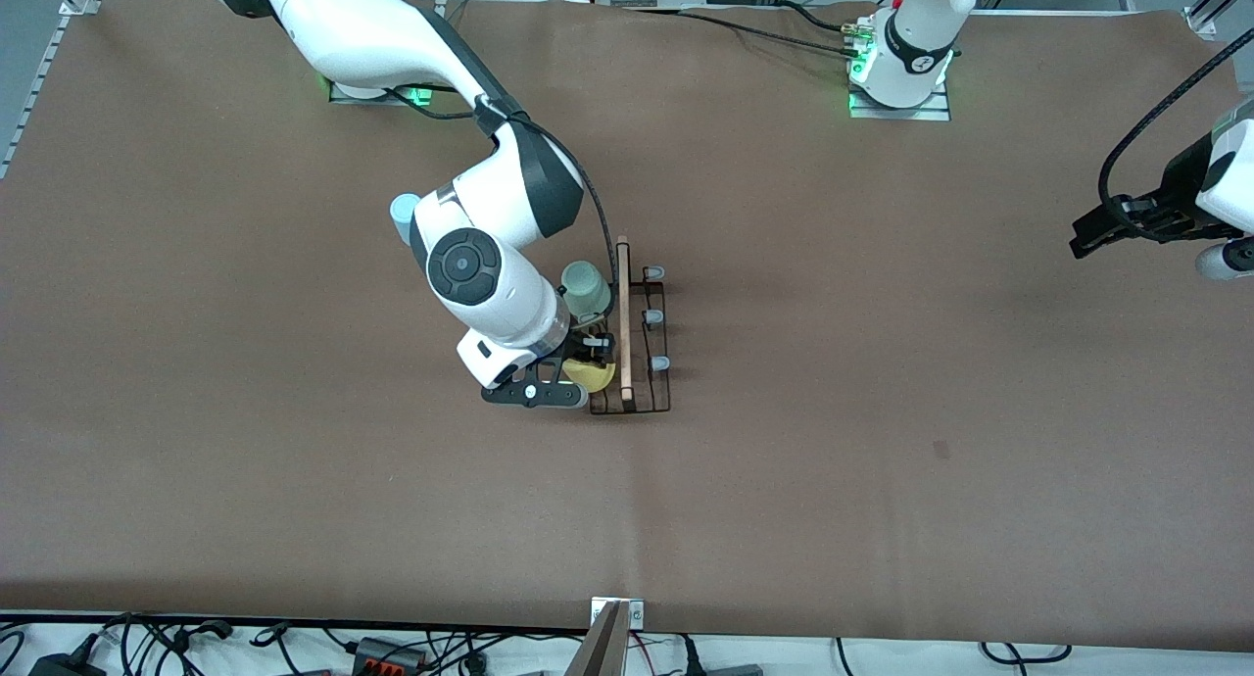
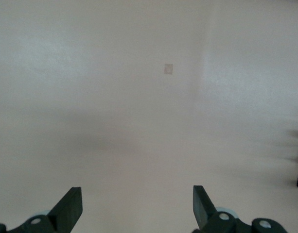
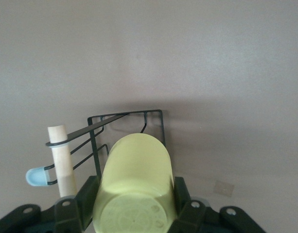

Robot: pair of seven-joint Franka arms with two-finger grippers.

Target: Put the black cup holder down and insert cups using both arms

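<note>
Lowest in the front view's middle, the right gripper (image 1: 580, 370) sits over the black cup holder (image 1: 642, 402), its fingers clamped on the yellow cup (image 1: 588, 373). In the right wrist view that yellow cup (image 3: 135, 187) lies tilted between the two black fingers (image 3: 79, 206), bottom toward the lens, with the rack's wire frame (image 3: 139, 116) and wooden rod (image 3: 61, 160) just past it and one pale blue peg tip (image 3: 37, 178) showing.

Going from the frame's left: a light blue cup (image 1: 403, 213) peeks out beside the right arm's elbow. At centre, the pale green cup (image 1: 586, 289) sits upside down on the rack, touching the rod (image 1: 623, 318). Three grey-blue pegs (image 1: 655, 316) stand bare.

At the right edge, the left gripper (image 1: 1085, 235) hangs waiting over bare table (image 1: 882, 362), fingers (image 2: 68, 208) apart.
</note>
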